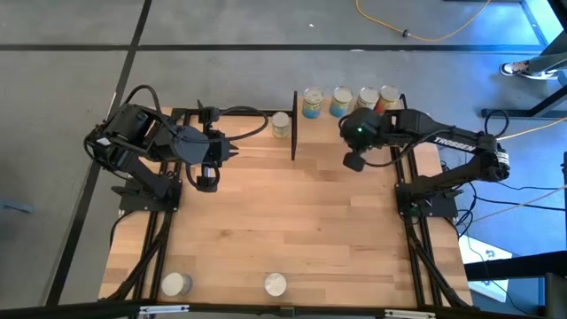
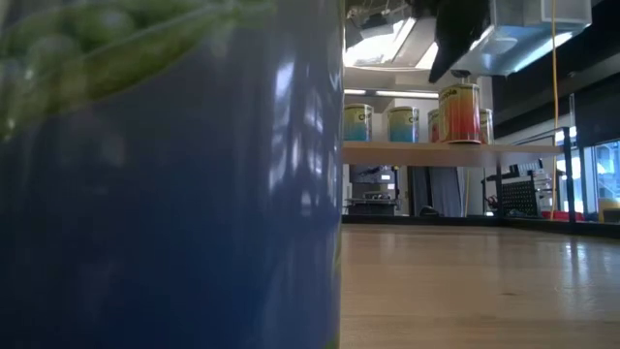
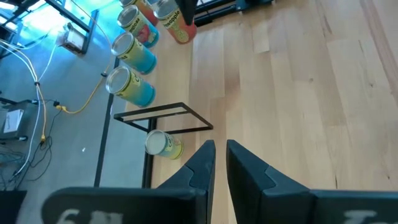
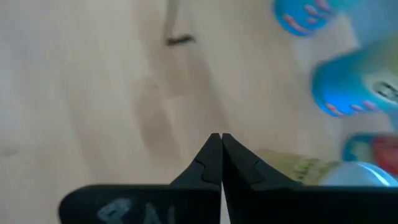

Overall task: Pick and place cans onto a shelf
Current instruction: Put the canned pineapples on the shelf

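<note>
Above shelf [image 1: 354,146] hangs right arm, fingers [image 4: 211,163] pressed together, pointing down

— Where do your cameras sit?

— One hangs above me and looks straight down on the whole worktop [image 1: 292,221], both my arms and the grey floor around. One sits at worktop height, looking level across the wood into the room; a blue-labelled can [image 2: 170,174] stands so near its lens that it fills the left half.

— And the wrists?

— Each looks forward past its own pincer. My left pincer [image 3: 221,163] frames the worktop obliquely from some way off; my right pincer [image 4: 221,155] looks from close above.

— What do they share?

— The cans on the shelf [image 2: 455,152]: the row of cans [image 1: 347,100] shows in all four.
</note>
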{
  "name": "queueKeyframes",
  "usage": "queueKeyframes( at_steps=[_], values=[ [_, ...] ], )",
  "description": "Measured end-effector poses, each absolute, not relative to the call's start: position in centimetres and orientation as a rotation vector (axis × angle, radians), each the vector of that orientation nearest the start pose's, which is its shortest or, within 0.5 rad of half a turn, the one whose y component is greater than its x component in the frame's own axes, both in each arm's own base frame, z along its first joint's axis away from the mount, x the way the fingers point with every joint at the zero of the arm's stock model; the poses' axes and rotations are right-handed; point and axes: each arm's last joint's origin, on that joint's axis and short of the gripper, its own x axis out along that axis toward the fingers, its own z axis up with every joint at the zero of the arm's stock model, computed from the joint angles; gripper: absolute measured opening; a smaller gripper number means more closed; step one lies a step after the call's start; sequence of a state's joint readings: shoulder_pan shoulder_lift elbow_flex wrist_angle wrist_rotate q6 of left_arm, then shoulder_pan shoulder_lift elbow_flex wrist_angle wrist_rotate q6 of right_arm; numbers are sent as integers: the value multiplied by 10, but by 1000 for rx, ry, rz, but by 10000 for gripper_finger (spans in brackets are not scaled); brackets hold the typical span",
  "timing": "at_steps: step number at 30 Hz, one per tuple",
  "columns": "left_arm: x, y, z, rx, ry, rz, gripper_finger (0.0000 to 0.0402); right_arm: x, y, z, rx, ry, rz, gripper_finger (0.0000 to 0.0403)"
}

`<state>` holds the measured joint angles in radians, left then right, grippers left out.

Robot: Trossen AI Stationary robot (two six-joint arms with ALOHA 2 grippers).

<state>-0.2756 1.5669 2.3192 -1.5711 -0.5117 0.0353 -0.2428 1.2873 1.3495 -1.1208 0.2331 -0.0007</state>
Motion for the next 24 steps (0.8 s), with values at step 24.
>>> queueKeyframes(
  at_steps=[24],
  values=[
    [216,-46,511,342,762,212,34,218,-71,332,-90,1113,-818,0]
  ],
)
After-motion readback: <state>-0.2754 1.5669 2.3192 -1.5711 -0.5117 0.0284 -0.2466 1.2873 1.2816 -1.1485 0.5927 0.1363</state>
